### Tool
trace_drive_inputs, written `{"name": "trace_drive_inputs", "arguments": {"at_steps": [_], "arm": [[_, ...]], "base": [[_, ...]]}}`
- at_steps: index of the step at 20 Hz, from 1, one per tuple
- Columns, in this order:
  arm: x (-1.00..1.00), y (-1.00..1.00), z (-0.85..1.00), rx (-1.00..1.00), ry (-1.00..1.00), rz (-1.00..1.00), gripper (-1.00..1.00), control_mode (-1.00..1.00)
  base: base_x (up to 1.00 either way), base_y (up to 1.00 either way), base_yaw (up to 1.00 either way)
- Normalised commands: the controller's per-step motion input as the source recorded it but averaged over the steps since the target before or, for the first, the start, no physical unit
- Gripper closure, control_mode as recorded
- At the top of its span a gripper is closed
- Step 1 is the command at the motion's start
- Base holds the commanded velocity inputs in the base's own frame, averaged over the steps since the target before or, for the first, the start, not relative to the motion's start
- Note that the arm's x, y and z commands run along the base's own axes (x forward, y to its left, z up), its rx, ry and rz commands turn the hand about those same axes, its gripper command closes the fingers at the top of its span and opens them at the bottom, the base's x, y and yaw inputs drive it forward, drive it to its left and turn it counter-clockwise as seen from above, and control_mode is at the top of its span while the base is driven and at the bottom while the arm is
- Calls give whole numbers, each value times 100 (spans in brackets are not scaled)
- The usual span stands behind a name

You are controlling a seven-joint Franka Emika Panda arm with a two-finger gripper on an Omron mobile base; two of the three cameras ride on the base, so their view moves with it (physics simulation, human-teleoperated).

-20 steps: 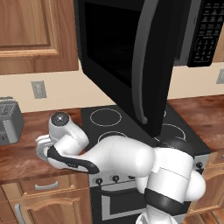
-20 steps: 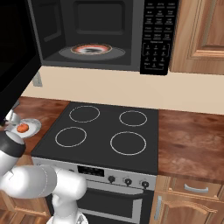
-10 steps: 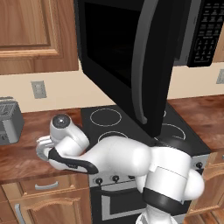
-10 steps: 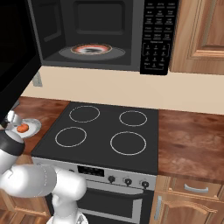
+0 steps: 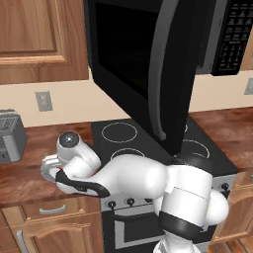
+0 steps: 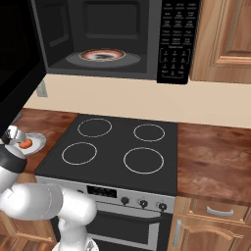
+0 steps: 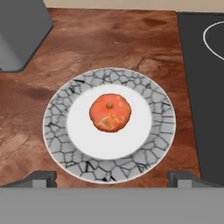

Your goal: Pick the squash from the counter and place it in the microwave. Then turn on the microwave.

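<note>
The orange-red squash (image 7: 110, 112) lies in the middle of a grey-rimmed white plate (image 7: 57, 114) on the reddish-brown counter (image 7: 109, 43). My gripper (image 7: 111, 177) hangs straight above it, open, with the fingertips (image 7: 41, 177) spread wider than the squash and nothing between them. From the right base view the squash (image 6: 25, 143) and the plate (image 6: 38, 142) show left of the stove, half behind my hand. The microwave (image 6: 103, 39) hangs above the stove with its door (image 5: 148, 64) swung wide open and its keypad (image 6: 176, 44) on the right.
A grey toaster (image 5: 10, 136) stands on the counter left of the plate, and its side (image 7: 22, 30) rises close by. The black stovetop (image 6: 117, 147) borders the plate on the other side. The open door overhangs the arm. A patterned turntable (image 6: 103, 55) lies inside the microwave.
The hand has sunk slightly toward the plate. The gripper stays open and the squash has not moved.
</note>
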Motion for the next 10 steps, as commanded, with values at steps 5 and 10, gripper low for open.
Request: {"name": "trace_drive_inputs", "arguments": {"at_steps": [5, 10], "arm": [[7, 0, -6, 0, 0, -5, -100, -100], [9, 0, -1, 0, 0, -5, -100, -100]], "base": [[0, 0, 0], [0, 0, 0]]}}
